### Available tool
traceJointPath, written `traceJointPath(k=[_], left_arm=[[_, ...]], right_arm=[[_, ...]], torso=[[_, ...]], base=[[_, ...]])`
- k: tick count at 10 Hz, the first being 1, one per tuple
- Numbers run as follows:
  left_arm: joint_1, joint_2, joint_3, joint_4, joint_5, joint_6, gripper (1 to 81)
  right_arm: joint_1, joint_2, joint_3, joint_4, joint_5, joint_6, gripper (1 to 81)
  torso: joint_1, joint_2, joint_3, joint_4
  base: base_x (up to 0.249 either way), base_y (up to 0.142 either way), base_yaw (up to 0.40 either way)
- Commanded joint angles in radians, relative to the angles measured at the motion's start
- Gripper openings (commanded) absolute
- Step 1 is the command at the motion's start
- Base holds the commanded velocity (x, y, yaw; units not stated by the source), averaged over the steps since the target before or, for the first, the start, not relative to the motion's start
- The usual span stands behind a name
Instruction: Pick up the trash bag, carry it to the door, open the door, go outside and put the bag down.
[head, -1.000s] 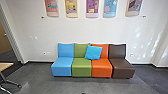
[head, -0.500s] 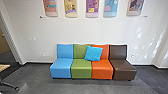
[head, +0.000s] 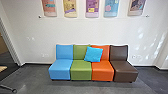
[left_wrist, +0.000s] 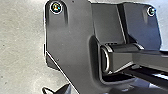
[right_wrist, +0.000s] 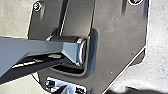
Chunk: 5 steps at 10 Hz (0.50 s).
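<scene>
Grey floor (head: 32, 77) open in front of four-seat row (head: 81, 70); bare strip also past its brown end. Left margin: tabletop edge (head: 3, 68), castored leg (head: 8, 88) jutting in. Grip opening and hold, left and right: cannot tell. Trash bag location: cannot tell.

Over the last second, our head view has drawn a little closer to the wall (head: 82, 30). Row of four coloured seats (head: 81, 71) now looms slightly larger and sits lower in frame, blue cushion (head: 93, 54) likewise. Wire under the posters (head: 92, 17) spans more of our view. At the left edge, we have less of the pale tabletop (head: 3, 68), its wheeled leg (head: 8, 88) and the brown door (head: 3, 45).
</scene>
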Motion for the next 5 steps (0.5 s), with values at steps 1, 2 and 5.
traceJointPath(k=[1, 2, 5], left_arm=[[-0.044, 0.000, 0.001, -0.003, 0.060, 0.007, 81.1], [-0.044, 0.002, 0.001, -0.003, 0.060, 0.007, 81.1], [-0.042, 0.000, 0.001, -0.001, 0.060, 0.007, 81.1]], right_arm=[[0.029, -0.006, 0.001, -0.004, -0.056, -0.003, 81.1], [0.028, -0.006, 0.001, -0.004, -0.056, -0.003, 81.1], [0.026, -0.006, 0.001, -0.002, -0.056, -0.003, 81.1]], torso=[[0.000, 0.000, 0.000, 0.000], [0.000, 0.000, 0.000, 0.000], [0.000, 0.000, 0.000, 0.000]], base=[[0.105, 0.000, 0.000], [0.098, 0.000, 0.000], [0.092, 0.000, 0.000]])
